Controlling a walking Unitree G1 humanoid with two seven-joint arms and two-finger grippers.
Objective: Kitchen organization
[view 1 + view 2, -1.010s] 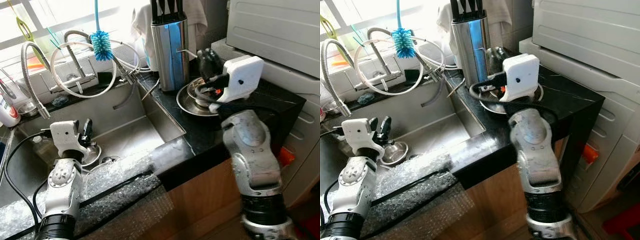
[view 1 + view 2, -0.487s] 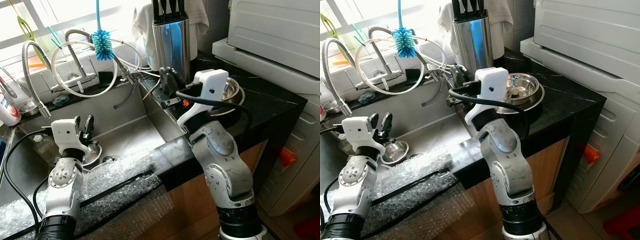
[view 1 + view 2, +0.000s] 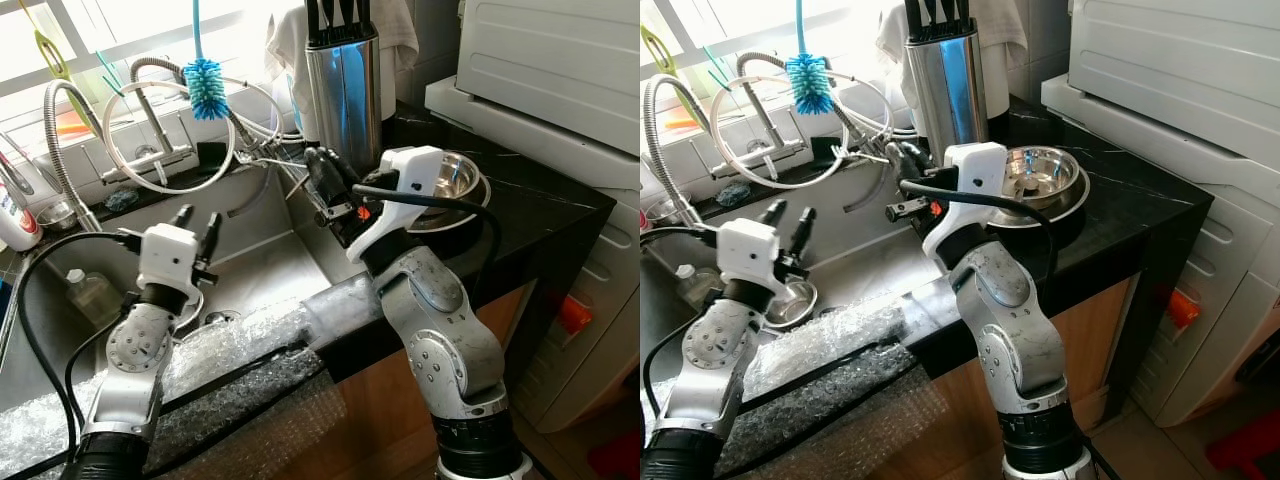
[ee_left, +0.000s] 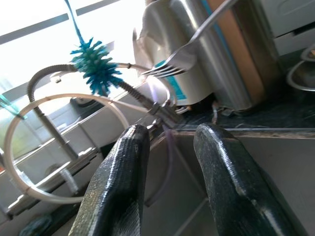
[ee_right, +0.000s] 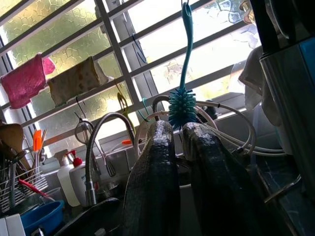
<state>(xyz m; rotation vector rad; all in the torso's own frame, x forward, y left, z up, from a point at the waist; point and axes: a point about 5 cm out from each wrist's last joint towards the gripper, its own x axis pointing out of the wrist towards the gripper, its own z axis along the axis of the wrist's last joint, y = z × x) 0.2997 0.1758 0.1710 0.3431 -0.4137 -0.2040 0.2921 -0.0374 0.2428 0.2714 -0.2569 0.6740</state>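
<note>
The right gripper (image 3: 318, 172), its two black fingers drawn nearly together and holding a fork, reaches over the far right corner of the sink (image 3: 262, 262), just left of the steel knife block (image 3: 345, 95). The left gripper (image 3: 196, 220) hovers above the sink's middle with its fingers spread apart and empty; a small steel bowl (image 3: 790, 303) sits in the basin beneath it. The fork (image 4: 184, 49) is held beside the knife block, tines toward the sink. Right of the right arm, a steel bowl (image 3: 447, 180) rests on the black counter (image 3: 545, 200). A blue bottle brush (image 3: 206, 85) hangs at the window above coiled white hose and a flexible tap (image 3: 58, 140). Bubble wrap (image 3: 230, 345) covers the sink's near edge. A white appliance (image 3: 550, 55) stands at the far right.
</note>
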